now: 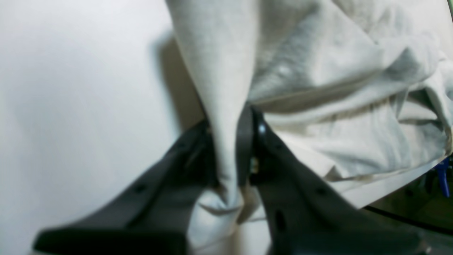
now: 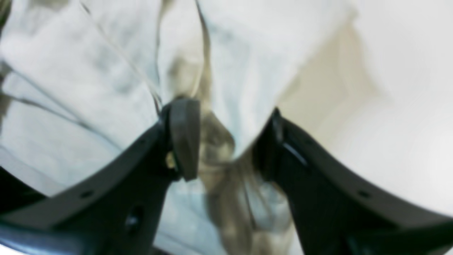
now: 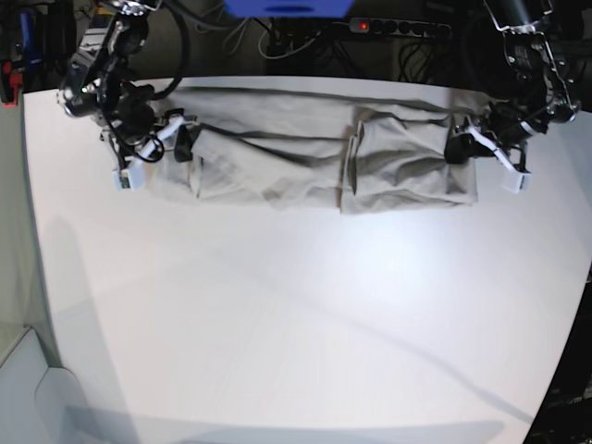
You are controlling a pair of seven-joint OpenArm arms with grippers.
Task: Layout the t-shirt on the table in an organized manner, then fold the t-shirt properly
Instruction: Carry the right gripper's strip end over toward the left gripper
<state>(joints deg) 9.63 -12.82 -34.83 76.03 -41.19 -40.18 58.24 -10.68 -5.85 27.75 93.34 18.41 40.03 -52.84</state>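
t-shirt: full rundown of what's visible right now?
The t-shirt is plain light grey-beige soft cloth, wrinkled, stretched into a long band across the far side of the white table. Its lower part is doubled into two pouchy folds. The left gripper is shut on a bunched edge at one end; at the other, cloth sits between the right gripper's half-spread fingers. Neck and label are not visible.

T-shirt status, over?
Left gripper shut on t-shirt. Right gripper half open around bunched cloth. Shirt stretched between arms at table's far edge. Nothing in the way.
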